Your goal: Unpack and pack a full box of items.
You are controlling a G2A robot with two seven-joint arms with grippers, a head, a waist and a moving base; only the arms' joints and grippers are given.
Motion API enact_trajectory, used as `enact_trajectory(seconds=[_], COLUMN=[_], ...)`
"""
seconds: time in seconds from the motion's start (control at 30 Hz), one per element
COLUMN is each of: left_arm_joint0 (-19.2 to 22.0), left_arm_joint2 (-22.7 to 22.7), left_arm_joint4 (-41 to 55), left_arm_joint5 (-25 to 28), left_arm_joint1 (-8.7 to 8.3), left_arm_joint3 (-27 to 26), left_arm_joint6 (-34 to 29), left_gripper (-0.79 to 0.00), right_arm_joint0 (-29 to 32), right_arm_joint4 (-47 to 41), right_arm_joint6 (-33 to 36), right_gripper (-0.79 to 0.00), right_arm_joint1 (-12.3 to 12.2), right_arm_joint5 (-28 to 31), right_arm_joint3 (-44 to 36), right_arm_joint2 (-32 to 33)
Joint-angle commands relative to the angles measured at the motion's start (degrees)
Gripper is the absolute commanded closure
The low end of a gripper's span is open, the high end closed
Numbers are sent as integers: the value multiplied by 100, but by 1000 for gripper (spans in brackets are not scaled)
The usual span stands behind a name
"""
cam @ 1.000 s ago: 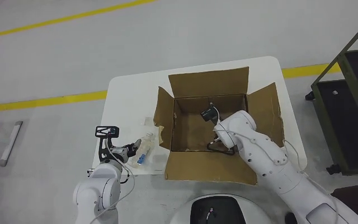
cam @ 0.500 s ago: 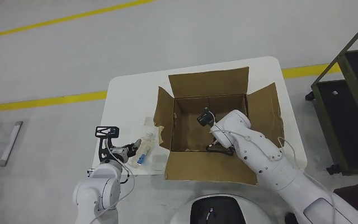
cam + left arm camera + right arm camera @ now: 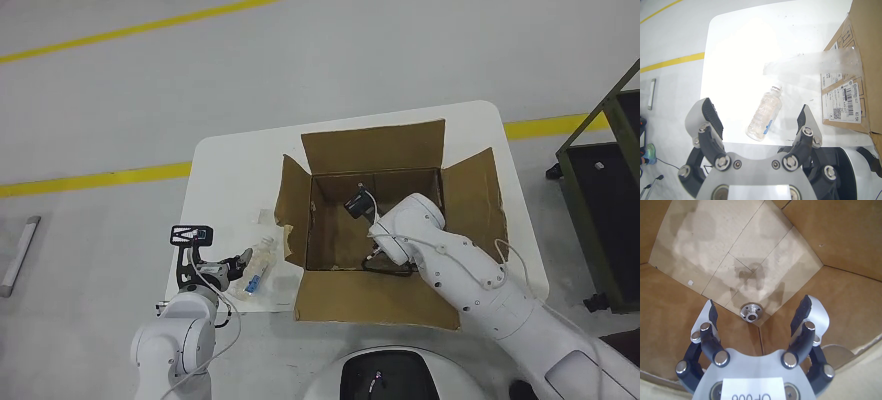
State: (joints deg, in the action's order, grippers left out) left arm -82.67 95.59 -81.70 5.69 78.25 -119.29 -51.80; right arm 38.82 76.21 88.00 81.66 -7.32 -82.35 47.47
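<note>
Resting the left gripper [image 3: 758, 111] over the 7 o'clock corner of the table [image 3: 230, 165], jaws spread wide with nothing held, above a clear plastic bottle [image 3: 763, 117] lying on its side near the cardboard box [image 3: 375, 150]. Leaving a clear plastic bag [image 3: 810, 60] draped from the box's outer wall onto the tabletop.

Working inside the box with the right gripper [image 3: 759, 308], fingers parted and empty. Hovering over a small round metal flange [image 3: 752, 314] sitting in a floor corner, seemingly toward the box's 6 o'clock side. Judging the unpacking half to be nearly through, with this flange as the piece in hand.

Advising lowering straight down, centring the raised hub between the pads [image 3: 712, 313]. Watching the two walls, which are likely crowding whichever finger is going in nearest them. Favouring turning the wrist so the jaws are closing along the corner's diagonal. Gripping the hub rather than the thin rim, then lifting vertically until clearing the flaps.
</note>
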Motion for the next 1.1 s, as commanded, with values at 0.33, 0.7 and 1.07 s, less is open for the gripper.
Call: enact_trajectory(seconds=[0.33,0.7,1.07], left_arm_joint0=[0,0,0], left_arm_joint2=[0,0,0], left_arm_joint4=[0,0,0], left_arm_joint5=[0,0,0], left_arm_joint1=[0,0,0], left_arm_joint3=[0,0,0], left_arm_joint6=[0,0,0], left_gripper=[-785,-785,-785], right_arm_joint0=[482,694,152], right_arm_joint4=[476,448,-171], right_arm_joint6=[0,0,0], right_gripper=[-785,-539,-529], right_arm_joint1=[-97,-223,-245], right_arm_joint5=[-76,-25,-178], right_arm_joint3=[-680,-517,303], right_arm_joint2=[83,86,-462])
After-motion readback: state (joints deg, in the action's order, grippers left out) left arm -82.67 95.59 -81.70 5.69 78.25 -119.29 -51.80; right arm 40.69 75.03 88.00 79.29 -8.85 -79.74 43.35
